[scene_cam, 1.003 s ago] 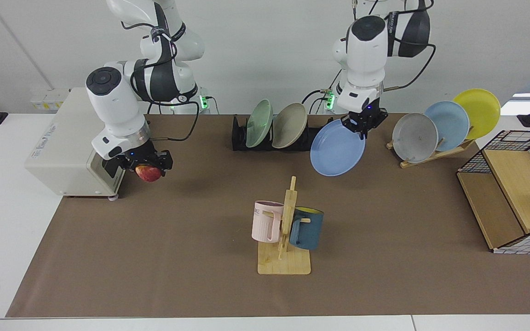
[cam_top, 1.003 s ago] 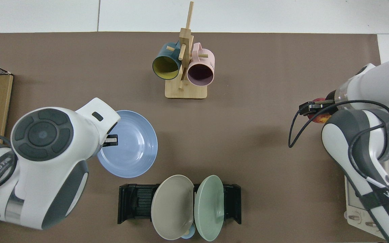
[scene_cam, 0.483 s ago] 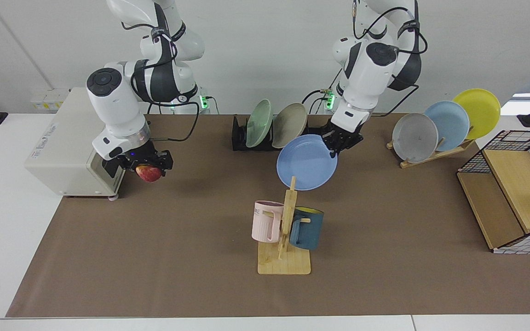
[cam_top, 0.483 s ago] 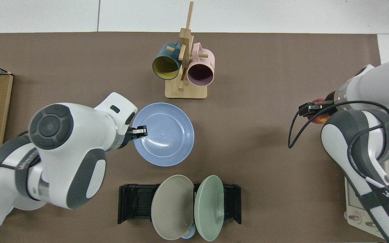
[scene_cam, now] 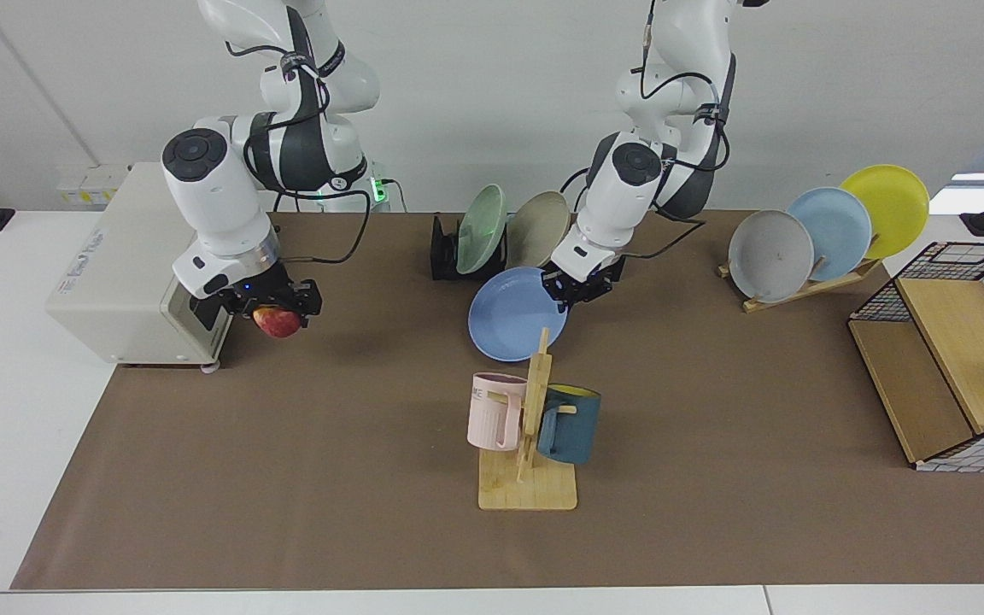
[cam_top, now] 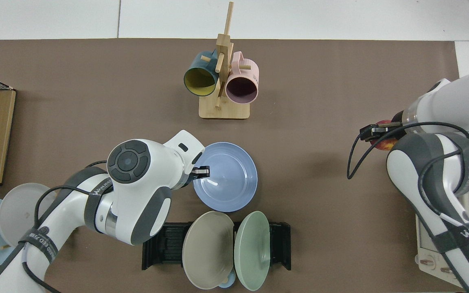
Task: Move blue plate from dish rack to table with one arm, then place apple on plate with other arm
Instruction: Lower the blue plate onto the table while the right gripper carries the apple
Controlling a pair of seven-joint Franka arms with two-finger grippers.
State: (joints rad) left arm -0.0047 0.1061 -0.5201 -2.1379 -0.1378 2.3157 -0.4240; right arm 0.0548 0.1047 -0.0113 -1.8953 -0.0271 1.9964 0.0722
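The left end effector (scene_cam: 579, 288), clamped on the blue plate (scene_cam: 516, 314), has swung it down before the dish rack (scene_cam: 449, 249), near release. Right end effector (scene_cam: 277, 303) grips the apple (scene_cam: 277, 321), waiting.

Setting: robotics laboratory, staged as a kitchen bench. Evidence: two white jointed arms (scene_cam: 227, 205) standing at the far edge of a table (scene_cam: 287, 478) that is wearing a brown covering between white margins; bare white wall behind; cables trailing; a beige toaster oven (scene_cam: 116, 273) sitting at one end. Household props lying about: dish rack (scene_cam: 449, 248), wooden plate stand (scene_cam: 808, 286), mug tree (scene_cam: 530, 427), wire-and-wood crate (scene_cam: 953, 376).
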